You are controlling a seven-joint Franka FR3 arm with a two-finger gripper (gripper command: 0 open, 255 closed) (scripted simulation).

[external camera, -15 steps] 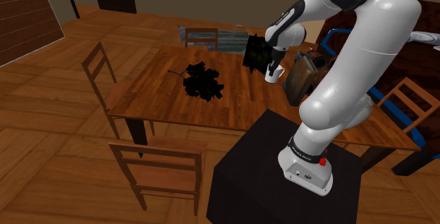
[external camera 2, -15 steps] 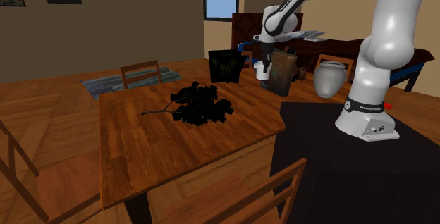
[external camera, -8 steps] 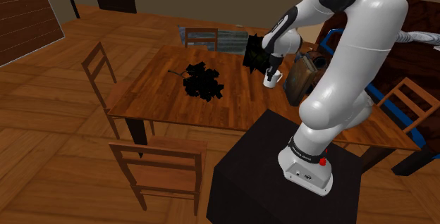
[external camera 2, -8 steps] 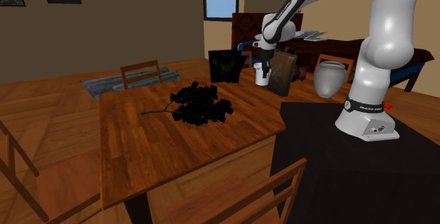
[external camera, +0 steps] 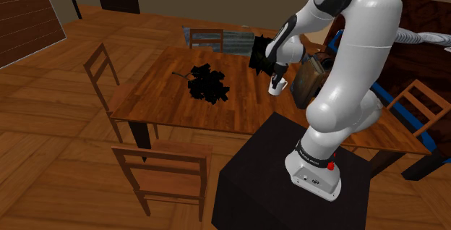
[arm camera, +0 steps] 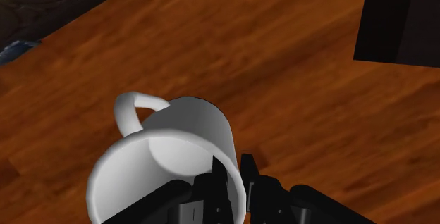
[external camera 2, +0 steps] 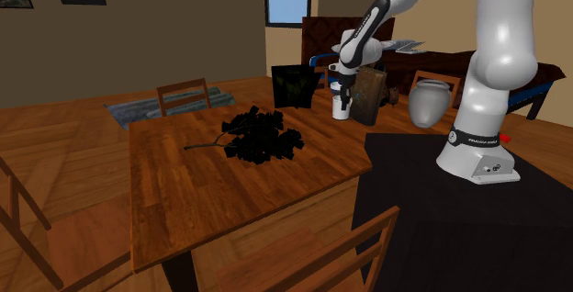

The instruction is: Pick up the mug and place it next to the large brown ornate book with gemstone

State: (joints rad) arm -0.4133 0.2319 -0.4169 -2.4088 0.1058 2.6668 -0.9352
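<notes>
Over the last second the mug and the pincer have come down towards the counter, drifting slightly to the shoulder view's left.

Nearest is the black stand, with the arm's base on its top. The arm rises from there, folds at the top of the shoulder view, and sends its forearm down and to that view's left, so the pincer points down at the counter with a slight tilt.

In the wrist view the pincer pinches the mug's wall at the rim, one finger inside and one outside. The mug's mouth faces the camera and its handle is on the side away from the fingers.

The white mug hangs low over the wood. I cannot tell whether its base touches yet. Just beyond it, to the shoulder view's right, stands the brown book, upright and near the mug but apart from it.

The pick-up looks done and the carry nearly so, since the mug is already beside the book. What seems left is to settle it on the counter, let go, and lift the pincer clear without knocking the mug or the book.
</notes>
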